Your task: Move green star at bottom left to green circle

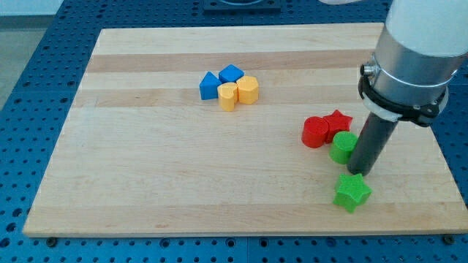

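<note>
The green star (352, 192) lies near the board's bottom edge at the view's right. The green circle (341, 147) stands just above it, partly hidden by my rod. My tip (358, 172) rests on the board between the two, just above the star's top and against the circle's lower right side. It looks close to touching both, but I cannot tell if it does.
A red circle (316, 132) and a red star (337, 123) sit together just above the green circle. A cluster of two blue blocks (219, 80) and two yellow blocks (239, 92) lies at the view's upper middle. The wooden board (183, 168) ends near the star.
</note>
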You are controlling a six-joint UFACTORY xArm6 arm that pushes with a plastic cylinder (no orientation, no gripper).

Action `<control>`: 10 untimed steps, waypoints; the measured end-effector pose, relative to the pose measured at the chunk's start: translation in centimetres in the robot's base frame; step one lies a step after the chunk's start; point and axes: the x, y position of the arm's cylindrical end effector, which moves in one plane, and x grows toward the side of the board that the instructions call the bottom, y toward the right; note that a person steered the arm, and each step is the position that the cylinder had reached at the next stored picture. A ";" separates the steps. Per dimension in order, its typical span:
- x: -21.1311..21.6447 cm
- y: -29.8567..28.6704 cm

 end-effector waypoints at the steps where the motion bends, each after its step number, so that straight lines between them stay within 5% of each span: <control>1: 0.5 0.3; 4: 8.2 3.4; 6: 7.1 -4.0; 10: 0.2 -4.6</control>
